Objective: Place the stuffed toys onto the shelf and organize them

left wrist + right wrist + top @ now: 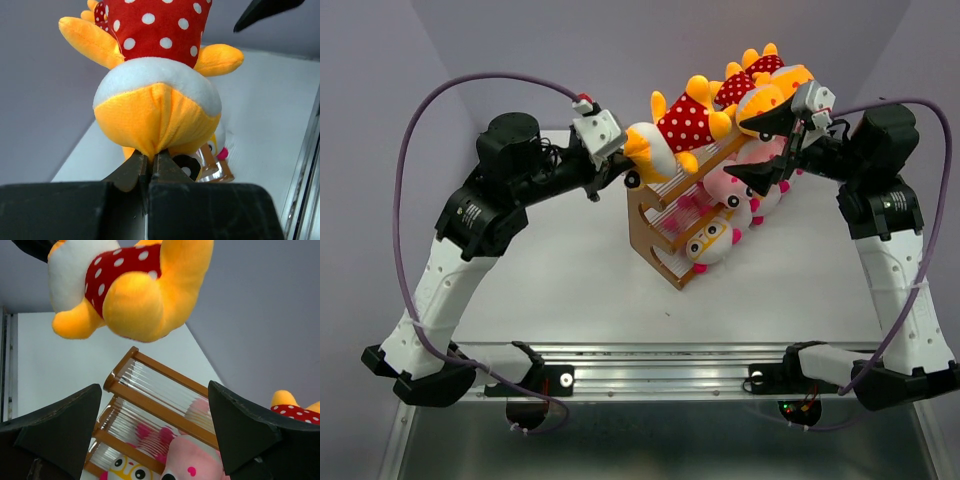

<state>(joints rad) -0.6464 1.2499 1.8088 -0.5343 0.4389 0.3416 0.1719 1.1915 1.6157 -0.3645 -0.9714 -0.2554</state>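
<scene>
left fingers (131, 172) pinch yellow toy (156, 112) | right fingers (56, 426) apart, toy above

L arm (470, 215) elbow up, reaching inwd | L tool (150, 159) pinched tight | R arm (885, 200) mirrored | R tool (765, 148) spread wide

The white table (570, 290) carries a wooden three-tier shelf (665, 262). Yellow-orange toys in red polka-dot clothing (752, 85) lie on its upper tier. Pink toys (725, 185) lie on the middle one and a white-faced toy with orange glasses (712, 242) lies on the bottom one.
</scene>
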